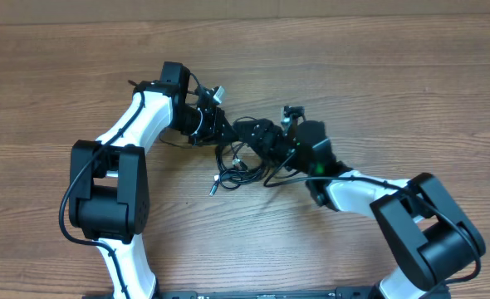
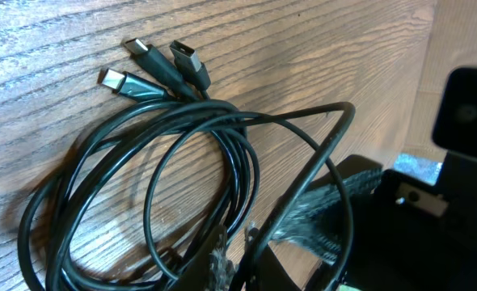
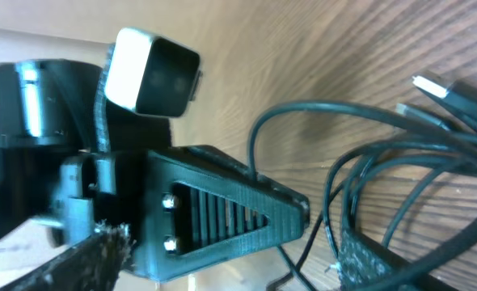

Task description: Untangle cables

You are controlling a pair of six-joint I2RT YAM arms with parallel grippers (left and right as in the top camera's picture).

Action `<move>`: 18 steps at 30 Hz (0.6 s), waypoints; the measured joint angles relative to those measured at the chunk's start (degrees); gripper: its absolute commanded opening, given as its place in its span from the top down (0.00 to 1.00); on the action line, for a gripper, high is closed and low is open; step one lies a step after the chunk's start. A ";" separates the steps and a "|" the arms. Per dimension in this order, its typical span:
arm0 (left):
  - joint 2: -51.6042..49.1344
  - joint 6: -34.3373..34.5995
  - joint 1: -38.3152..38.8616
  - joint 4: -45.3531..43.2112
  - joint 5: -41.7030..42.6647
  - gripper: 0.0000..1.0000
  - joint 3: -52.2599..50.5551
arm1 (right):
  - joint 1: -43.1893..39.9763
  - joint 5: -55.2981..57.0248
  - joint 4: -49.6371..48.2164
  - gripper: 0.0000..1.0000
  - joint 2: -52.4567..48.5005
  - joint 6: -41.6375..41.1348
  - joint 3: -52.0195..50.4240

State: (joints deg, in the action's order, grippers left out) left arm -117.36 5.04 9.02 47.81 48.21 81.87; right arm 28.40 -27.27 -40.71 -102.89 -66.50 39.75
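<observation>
Blk cables (image 2: 245, 166), silver plug tips (image 2: 109, 78), brown wood-grain table (image 2: 319, 48)

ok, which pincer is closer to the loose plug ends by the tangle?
Left, narrowly. The plug ends lie at the tangle's near-left edge. The left pincer is just beyond them; the right pincer is beyond and further right, across the tangle.

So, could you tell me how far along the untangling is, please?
Done: nothing visible; the cables lie in one overlapping coil, three plugs bunched together. In hand: the left gripper looks pinched on one strand, the right gripper open beside it. Left: separating every cable.
</observation>
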 measured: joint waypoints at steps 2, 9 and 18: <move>0.00 0.15 0.00 -0.02 0.00 0.90 0.00 | -3.23 -5.22 -0.11 0.17 0.00 1.90 0.00; 0.00 0.61 0.00 -0.24 0.00 0.90 0.00 | -7.85 -16.15 6.54 0.23 0.07 9.31 0.09; 0.00 0.61 0.00 -1.01 0.00 0.90 0.00 | -8.07 -11.23 41.20 0.26 6.88 24.39 8.79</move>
State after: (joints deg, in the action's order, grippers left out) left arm -117.36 5.65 9.02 46.81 48.21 81.87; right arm 20.34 -38.50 0.49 -96.01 -42.11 48.53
